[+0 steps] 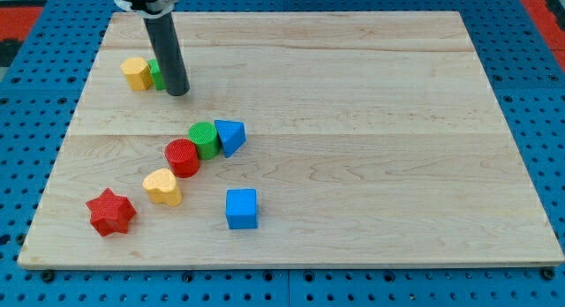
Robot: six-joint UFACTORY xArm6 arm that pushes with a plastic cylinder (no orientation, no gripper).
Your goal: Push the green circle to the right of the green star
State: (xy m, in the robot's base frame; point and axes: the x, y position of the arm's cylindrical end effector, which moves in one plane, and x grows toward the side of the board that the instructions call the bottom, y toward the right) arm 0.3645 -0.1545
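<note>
The green circle sits left of the board's middle, touching a red circle on its lower left and a blue triangle on its right. The green star is near the view's top left, mostly hidden behind my rod, next to a yellow block. My tip rests on the board just right of the green star, well above the green circle.
A yellow heart, a red star and a blue cube lie toward the view's bottom left. The wooden board lies on a blue pegboard surface.
</note>
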